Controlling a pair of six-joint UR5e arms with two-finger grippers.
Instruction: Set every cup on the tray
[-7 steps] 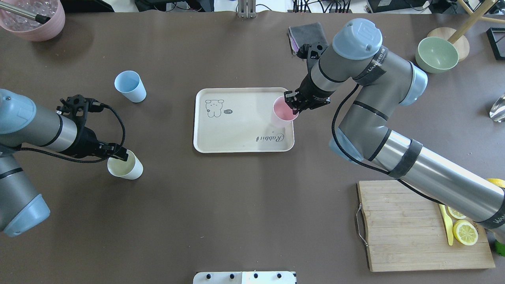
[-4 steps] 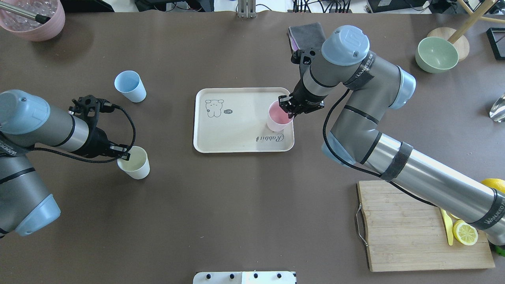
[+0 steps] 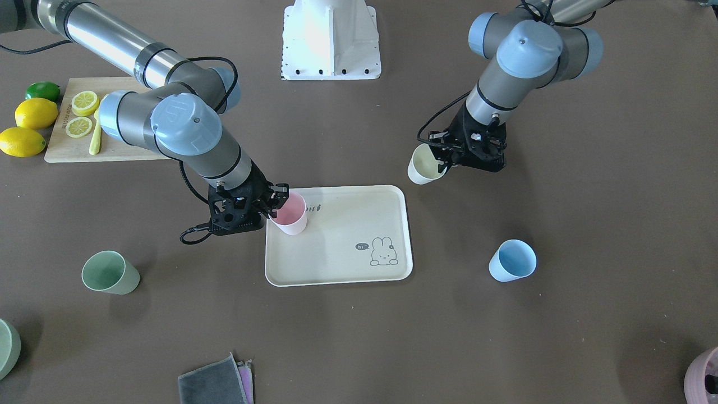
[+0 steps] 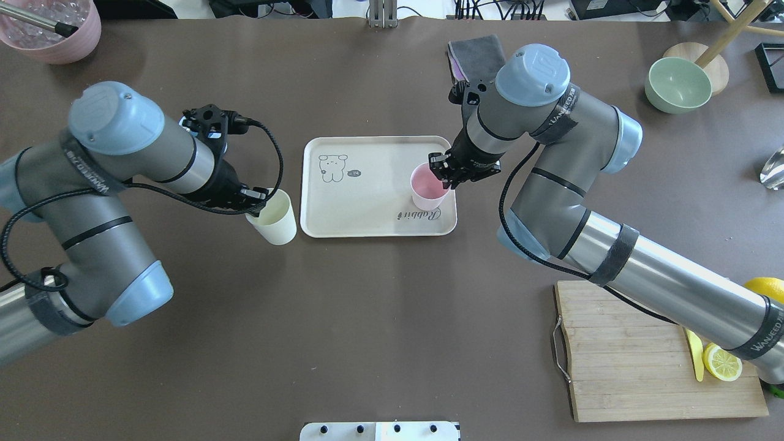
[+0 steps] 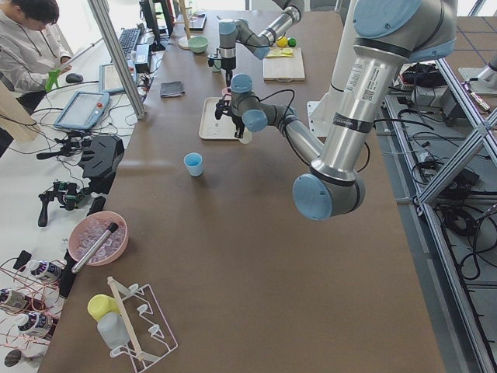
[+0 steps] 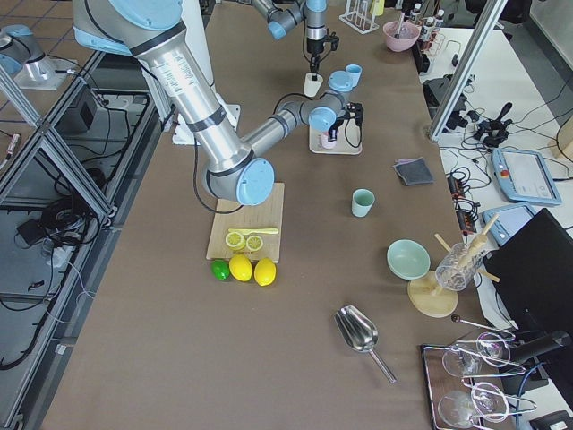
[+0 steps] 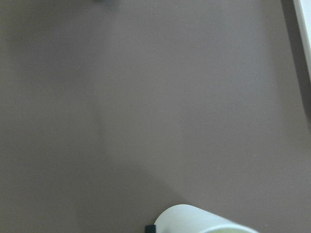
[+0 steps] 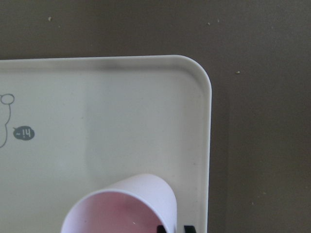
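The cream-beige tray (image 4: 367, 208) lies mid-table. My right gripper (image 4: 442, 177) is letting go of the rim of the pink cup (image 4: 427, 188), which is upright at the tray's right end near the "Rabbit" script; it also shows in the right wrist view (image 8: 121, 206). The pink cup stands on the tray. My left gripper (image 4: 257, 205) is shut on the rim of the cream-white cup (image 4: 274, 223) and holds it just left of the tray. The light blue cup (image 3: 512, 261) and the sage green cup (image 3: 109, 272) stand on the table, off the tray; my arms hide them in the overhead view.
A wooden cutting board (image 4: 637, 349) with lemon slices lies at the front right. A green bowl (image 4: 677, 84) stands at the back right and a pink bowl (image 4: 52, 30) at the back left. A grey cloth (image 4: 478, 52) lies behind the tray.
My left arm has carried the cream-white cup to the right, up to the tray's left edge. My right gripper has shifted the pink cup a little left over the tray.
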